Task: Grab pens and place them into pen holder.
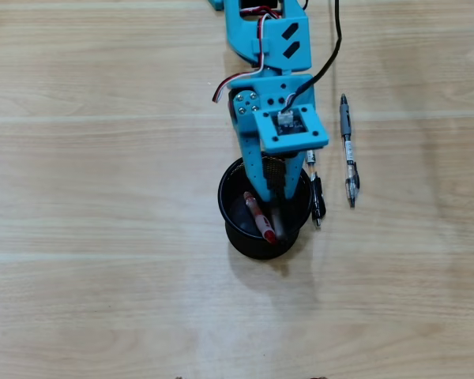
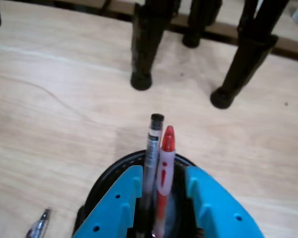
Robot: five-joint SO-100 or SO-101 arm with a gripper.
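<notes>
A black round pen holder (image 1: 235,229) stands mid-table; its rim (image 2: 109,173) shows in the wrist view. A red pen (image 1: 260,218) and a clear pen with a black cap (image 1: 276,225) lean inside it. In the wrist view the red pen (image 2: 165,158) and the clear pen (image 2: 152,144) stand between my blue fingers (image 2: 119,203). My gripper (image 1: 266,185) hangs over the holder's far rim, its jaws apart (image 2: 162,173), with a gap beside the red pen. A grey-grip pen (image 1: 348,150) lies on the table to the right. A black-clip pen (image 1: 316,196) lies against the holder's right side.
The wooden table (image 1: 103,197) is bare on the left and at the front. A black cable (image 1: 332,55) runs by the arm. In the wrist view black stand legs (image 2: 141,49) rise beyond the holder, and a pen tip (image 2: 38,227) shows at bottom left.
</notes>
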